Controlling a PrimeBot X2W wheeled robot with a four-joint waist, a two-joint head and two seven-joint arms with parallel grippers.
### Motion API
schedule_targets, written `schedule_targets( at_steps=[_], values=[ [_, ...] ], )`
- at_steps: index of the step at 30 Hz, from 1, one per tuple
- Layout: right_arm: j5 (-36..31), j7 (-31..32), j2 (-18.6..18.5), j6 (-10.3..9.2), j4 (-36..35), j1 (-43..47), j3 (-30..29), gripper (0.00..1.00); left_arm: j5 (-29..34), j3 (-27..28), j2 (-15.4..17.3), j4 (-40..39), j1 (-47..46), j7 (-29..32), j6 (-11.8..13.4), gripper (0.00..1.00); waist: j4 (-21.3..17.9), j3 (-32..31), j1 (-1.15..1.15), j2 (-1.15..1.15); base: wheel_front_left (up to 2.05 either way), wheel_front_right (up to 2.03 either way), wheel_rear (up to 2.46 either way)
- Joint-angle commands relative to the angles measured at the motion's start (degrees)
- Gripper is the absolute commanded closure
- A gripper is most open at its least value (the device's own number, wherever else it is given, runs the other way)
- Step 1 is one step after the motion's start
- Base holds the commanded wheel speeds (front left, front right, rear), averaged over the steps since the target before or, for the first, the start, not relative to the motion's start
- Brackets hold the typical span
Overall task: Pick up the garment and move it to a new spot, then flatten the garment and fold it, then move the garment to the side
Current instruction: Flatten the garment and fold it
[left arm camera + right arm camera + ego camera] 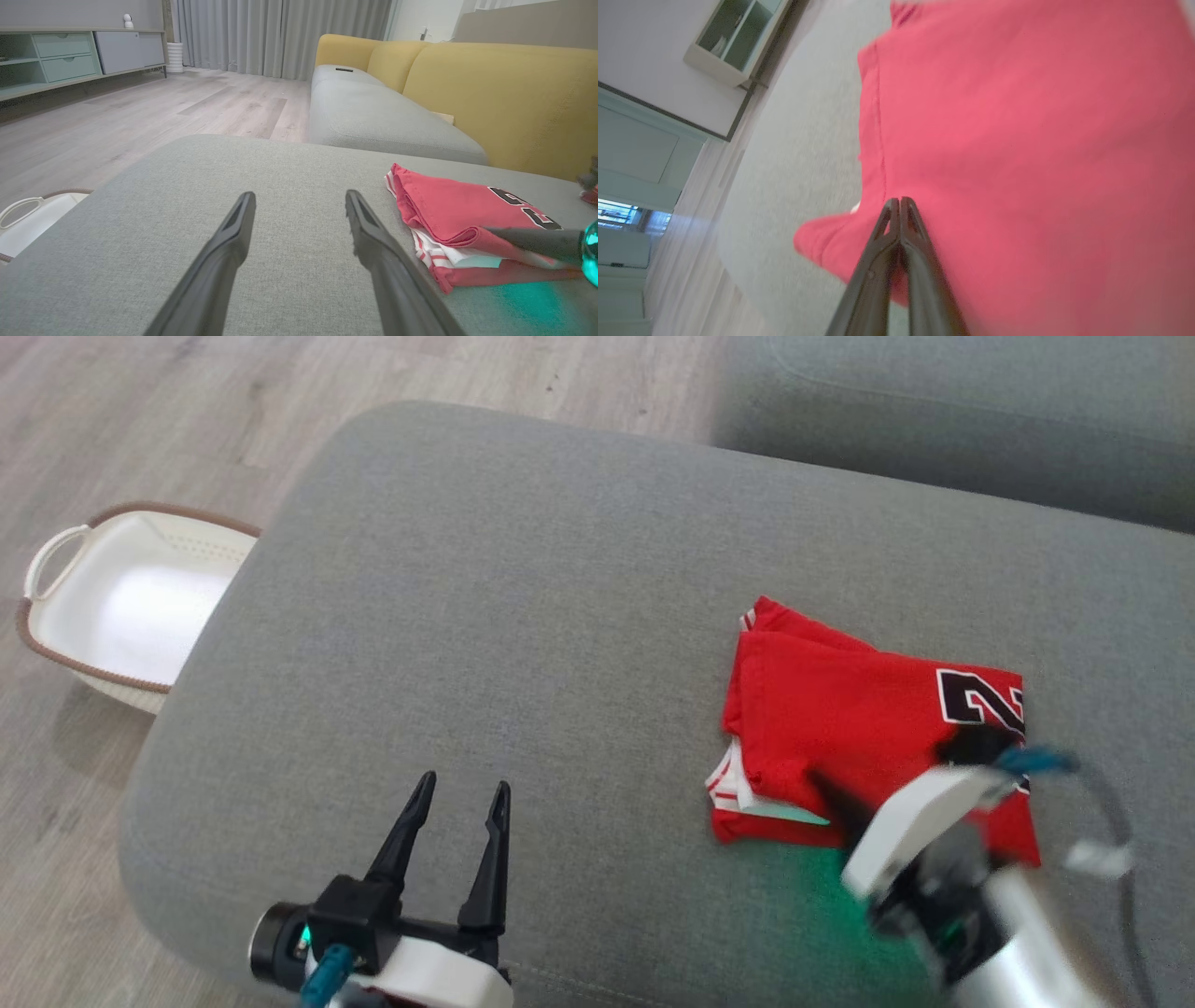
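The garment is a red jersey with black-and-white lettering and white striped trim, folded into a thick stack on the right part of the grey cushion. My right gripper is blurred and reaches over the garment's near edge. In the right wrist view its fingers are shut tight against each other above the red cloth, with the edge of the top layer pinched between them. My left gripper stands open over bare cushion, left of the garment, with nothing between its fingers.
A white basket with a brown rim sits on the wooden floor at the cushion's left end. A second grey cushion lies beyond, and a yellow sofa back rises behind the garment. Cabinets stand across the room.
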Motion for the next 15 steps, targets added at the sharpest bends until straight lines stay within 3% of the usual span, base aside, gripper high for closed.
schedule_targets(
  at_steps=[1,8,12,13,14,15],
  values=[
    [1.2,-0.2,1.2,0.39,-1.1,0.1,3.0,1.00,0.0,1.6,-0.5,-1.6,-1.9,-0.7,-0.1,0.00,0.6,-0.6,0.00,0.00,0.00,0.00,0.00],
    [6.0,-2.3,3.7,0.39,0.9,3.2,11.9,1.00,0.2,2.7,-0.5,-1.2,-0.8,-0.7,-0.6,0.00,1.0,-2.3,0.00,0.00,0.00,0.00,0.00],
    [9.5,-6.6,4.1,0.39,-1.0,4.1,14.8,1.00,0.4,3.7,-0.5,-1.1,0.5,-0.7,-0.6,0.00,-0.1,-4.0,0.00,0.00,0.00,0.00,0.00],
    [9.7,-8.1,4.1,0.39,-1.5,4.3,15.2,0.82,0.5,4.1,-0.5,-1.1,0.9,-0.7,-0.6,0.00,-0.5,-4.3,0.00,0.00,0.00,0.00,0.00],
    [9.5,-9.7,4.0,0.39,-1.9,4.4,15.4,0.25,0.5,4.5,-0.5,-1.2,1.2,-0.7,-0.5,0.00,-1.1,-4.6,0.00,0.00,0.00,0.00,0.00],
    [9.3,-11.0,3.7,0.39,-2.1,4.6,15.4,0.00,0.6,5.0,-0.5,-1.3,1.6,-0.7,-0.4,0.00,-1.8,-5.0,0.00,0.00,0.00,0.00,0.00]
  ],
)
